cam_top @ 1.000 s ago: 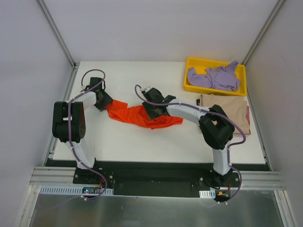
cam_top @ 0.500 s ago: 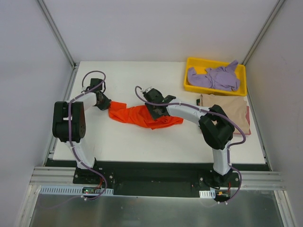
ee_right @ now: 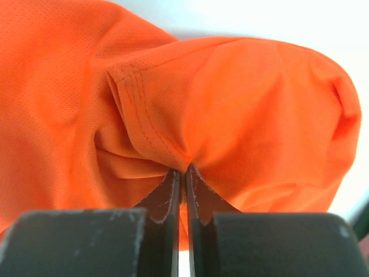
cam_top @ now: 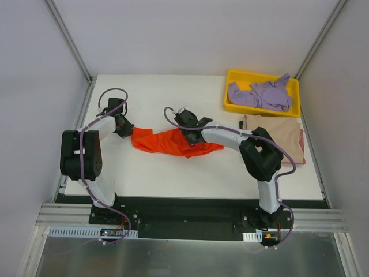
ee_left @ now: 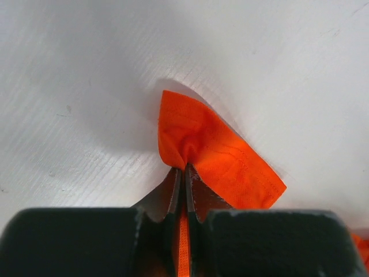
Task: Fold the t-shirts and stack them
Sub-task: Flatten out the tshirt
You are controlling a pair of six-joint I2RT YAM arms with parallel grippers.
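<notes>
Left gripper (ee_left: 183, 171) clamped on a corner of the orange-red t-shirt (cam_top: 167, 141). Right gripper (ee_right: 183, 171) clamped on a hemmed fold of it. Shirt is bunched at mid-frame in the top view, long axis left-right between the grippers: left at its left tip, right at its upper middle. Next is probably pulling it flat. Lavender t-shirt (cam_top: 259, 95) sits in the yellow tray (cam_top: 260, 75), upper right.

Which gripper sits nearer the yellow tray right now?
Right. The right gripper, shut on the orange shirt, is mid-table, left of the yellow tray; the left gripper holds the shirt's far-left end.
</notes>
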